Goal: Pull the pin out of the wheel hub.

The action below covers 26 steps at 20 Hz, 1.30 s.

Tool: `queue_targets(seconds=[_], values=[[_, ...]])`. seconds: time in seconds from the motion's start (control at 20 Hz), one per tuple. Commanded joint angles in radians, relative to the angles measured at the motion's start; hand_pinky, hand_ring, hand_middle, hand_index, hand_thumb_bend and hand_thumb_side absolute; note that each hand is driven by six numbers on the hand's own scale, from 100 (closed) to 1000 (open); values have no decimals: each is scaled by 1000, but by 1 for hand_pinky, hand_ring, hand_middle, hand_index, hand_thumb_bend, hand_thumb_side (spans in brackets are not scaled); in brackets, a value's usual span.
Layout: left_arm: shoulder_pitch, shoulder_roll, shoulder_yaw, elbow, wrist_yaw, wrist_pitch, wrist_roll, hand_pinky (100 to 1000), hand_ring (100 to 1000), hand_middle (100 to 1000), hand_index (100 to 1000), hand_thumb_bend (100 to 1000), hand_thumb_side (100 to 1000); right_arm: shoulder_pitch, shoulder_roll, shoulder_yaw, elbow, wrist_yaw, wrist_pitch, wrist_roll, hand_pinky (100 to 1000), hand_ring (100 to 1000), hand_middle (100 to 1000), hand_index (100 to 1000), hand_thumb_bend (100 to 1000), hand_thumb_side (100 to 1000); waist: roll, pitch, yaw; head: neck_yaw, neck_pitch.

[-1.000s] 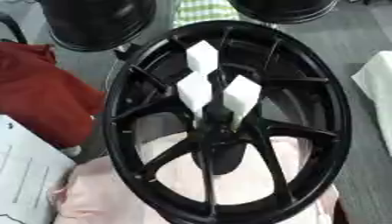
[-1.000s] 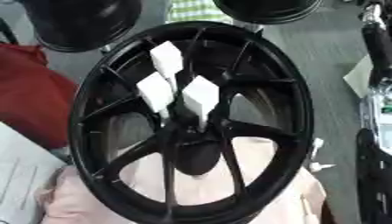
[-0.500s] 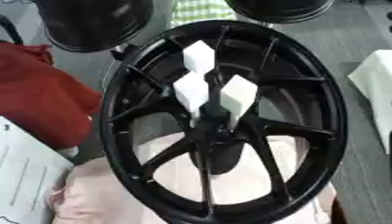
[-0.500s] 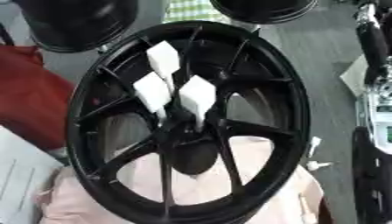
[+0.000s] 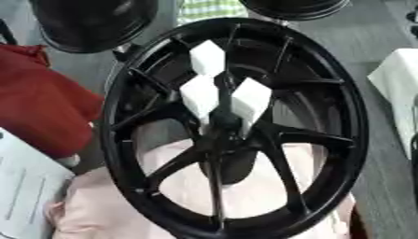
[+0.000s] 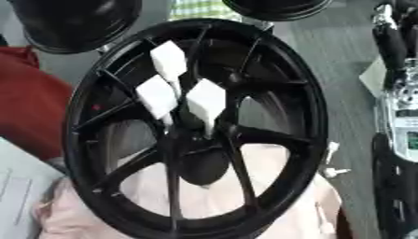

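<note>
Pins, three of them, show to you as white blocks with their corners turned up like diamonds, clustered at the wheel hub a little above the middle of the frame. The top pin sits highest, over the upper spokes. The left pin and the right pin sit side by side just below it, close above the dark centre of the hub. All three are in place at the hub. How deep each one goes in cannot be made out.

The wheel is black with thin spokes, and its rim fills most of your view from top to bottom. It lies tilted, its lower part resting on a pale pink cloth that shows through the gaps between the lower spokes.

To the left of the wheel is a red bundle, and below that, in the lower left corner, a white sheet with faint lines. At the top left is a second black wheel, and the edge of a third shows at the top right. Between them is a strip of green and white checked material. A white object shows at the right edge in the left eye view.

In the right eye view a black and silver arm runs down the right edge, apart from the wheel. A small white piece lies on the grey surface between the arm and the rim. You cannot tell whether your hands are spread or closed.
</note>
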Motion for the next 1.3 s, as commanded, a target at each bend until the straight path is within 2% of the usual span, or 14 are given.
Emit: queue_targets(seconds=[0.05,0.25,0.5,0.7,0.95,1.15,1.3], values=[[-54,143,-22,-16,-39,-27,-66,690,669,597,729,100,377,-3,-42,-13,-29,7,1,-11,869,820,582,742,100,544,1,-1,4,-17,-17],[-171,241,-85,-16,-66,-51,-193,710,681,609,737,100,353,3,-52,-13,-28,14,4,-12,870,820,582,742,100,543,10,-4,10,-19,-16],[-344,268,-187,-13,-94,-57,-398,725,670,596,747,100,384,10,-60,-7,-25,20,6,-8,871,821,581,744,100,540,17,-10,14,-15,-13],[-502,223,-278,19,-79,-51,-539,727,674,607,753,100,436,15,-63,-3,-20,29,9,-2,872,821,581,745,100,539,21,-15,18,-14,-14],[-691,114,-389,107,-52,-41,-677,723,673,607,752,100,463,20,-64,1,-17,31,10,2,872,821,582,746,100,539,24,-23,21,-8,-13],[-798,27,-458,188,-48,-40,-750,720,671,606,752,100,504,20,-61,5,-14,30,10,7,873,822,582,746,100,540,26,-29,20,-4,-16],[-848,-23,-494,239,-40,-42,-777,717,669,604,752,100,526,19,-58,7,-13,30,11,10,873,822,582,746,100,540,26,-32,18,-2,-17]])
